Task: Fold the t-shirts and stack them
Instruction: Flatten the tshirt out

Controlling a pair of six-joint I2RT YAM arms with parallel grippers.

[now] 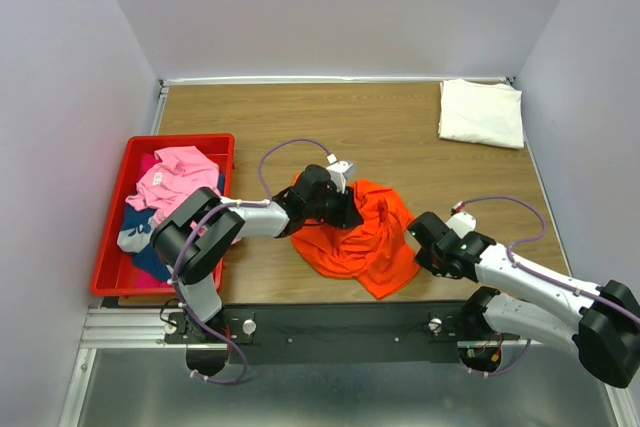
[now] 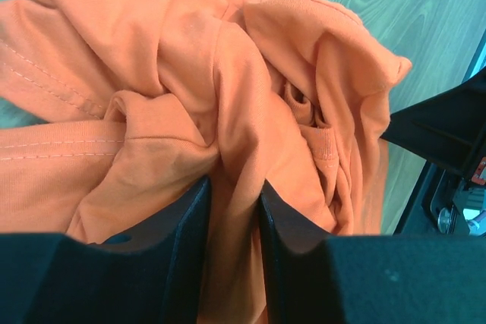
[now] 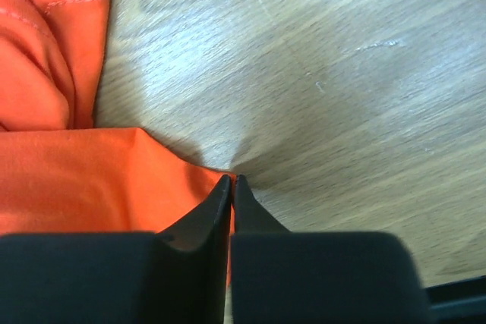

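While the orange t-shirt (image 1: 365, 237) lies bunched, step: spreading.
Left gripper (image 2: 234, 189), right gripper (image 3: 231, 179): pinching it.
Next: you pull apart.

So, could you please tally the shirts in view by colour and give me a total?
orange shirt: 1
cream-white shirt: 1
pink shirt: 1
dark blue shirt: 1
magenta shirt: 1
Total: 5

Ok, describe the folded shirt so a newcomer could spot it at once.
Start at the brown wooden table and go to its far right corner. There lies the cream-white cloth t-shirt, the only one folded flat; the crumpled bright orange t-shirt lies mid-table.
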